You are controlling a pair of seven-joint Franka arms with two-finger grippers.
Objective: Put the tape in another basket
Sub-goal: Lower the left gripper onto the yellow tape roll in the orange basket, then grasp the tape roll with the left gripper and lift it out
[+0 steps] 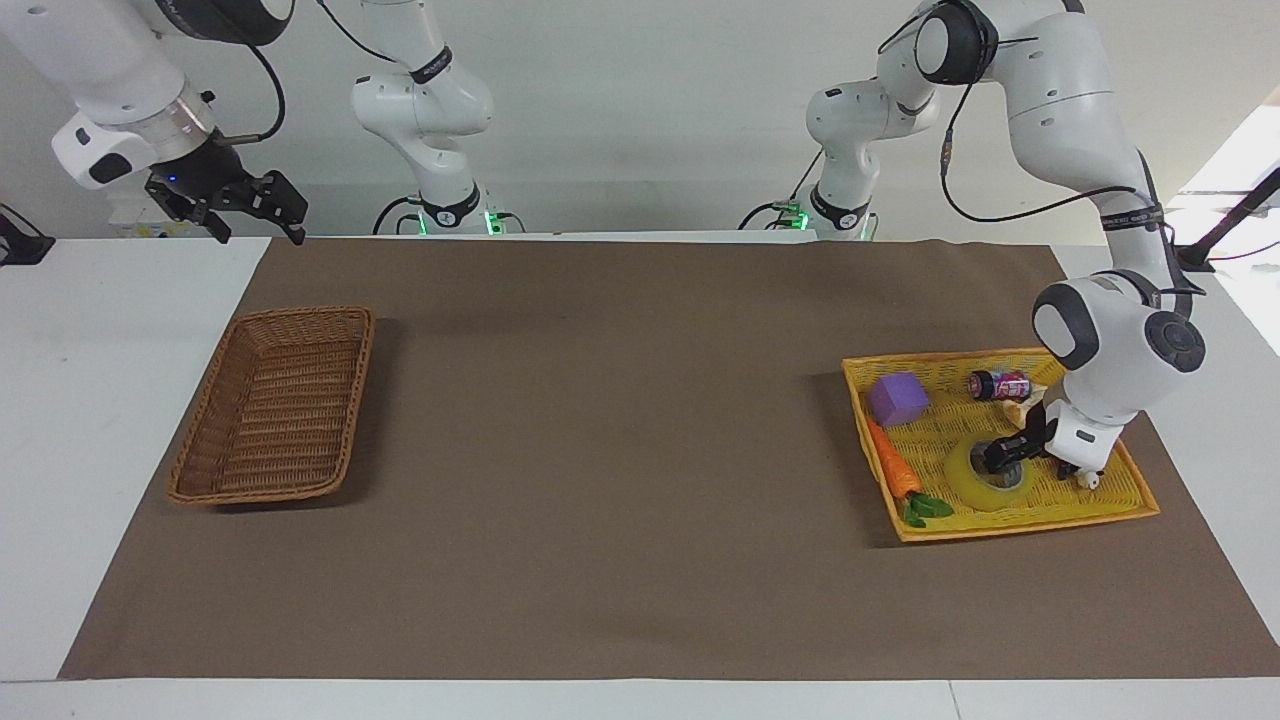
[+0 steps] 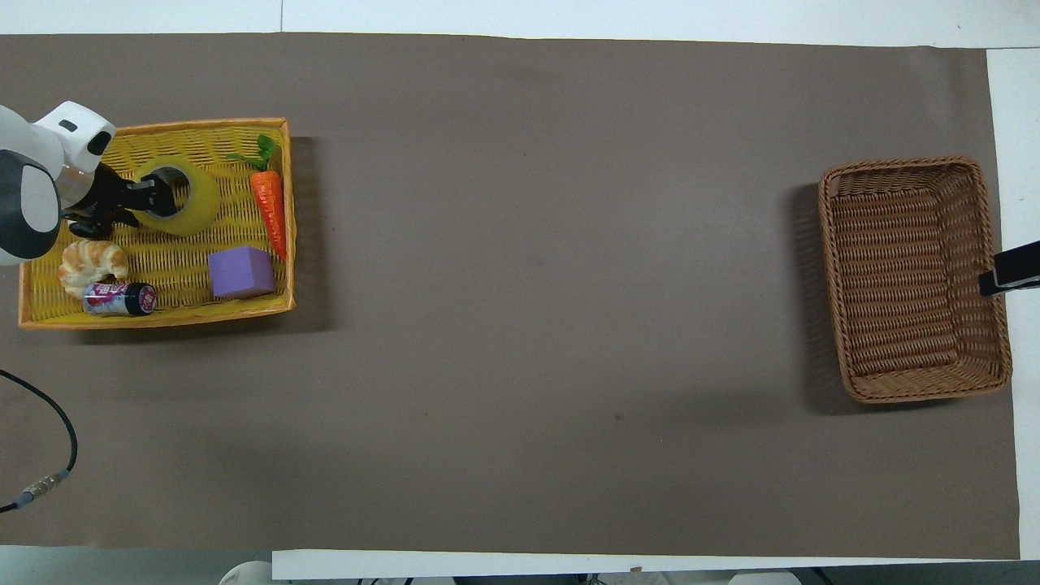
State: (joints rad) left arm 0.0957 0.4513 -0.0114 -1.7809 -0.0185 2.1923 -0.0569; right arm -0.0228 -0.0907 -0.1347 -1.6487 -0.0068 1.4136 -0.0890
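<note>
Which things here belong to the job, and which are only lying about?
Job: tape, brown basket, left pincer down at the tape.

Lying about, all in the yellow basket: carrot, purple block, small can, bread roll.

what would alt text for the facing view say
The left gripper reaches down into the core of a yellow tape roll lying in a yellow basket with a carrot, a purple block and a small can. An empty brown wicker basket sits at the right arm's end; the right gripper waits open, raised.
</note>
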